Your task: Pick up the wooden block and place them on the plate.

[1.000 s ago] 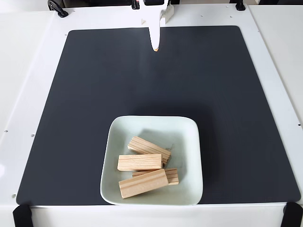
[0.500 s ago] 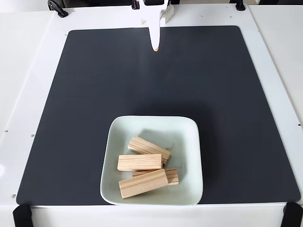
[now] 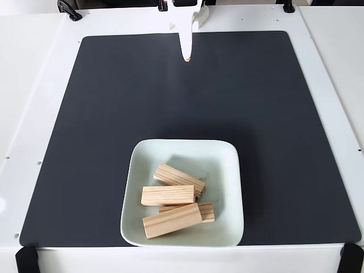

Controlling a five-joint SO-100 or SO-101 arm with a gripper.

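Observation:
In the fixed view, a pale mint-white square plate (image 3: 222, 156) sits near the front of the black mat. Several light pine wooden blocks lie piled in it: one angled at the top (image 3: 179, 179), one across the middle (image 3: 168, 195), one at the front (image 3: 172, 220), and one partly hidden beneath (image 3: 207, 211). My white gripper (image 3: 186, 57) hangs at the far edge of the mat, well away from the plate. Its fingers are together, shut, with nothing in them.
A black mat (image 3: 114, 114) covers most of the white table (image 3: 34, 85). Black clamps sit at the front corners (image 3: 25, 259) and at the back left edge (image 3: 68, 9). The arm base stands at the top centre.

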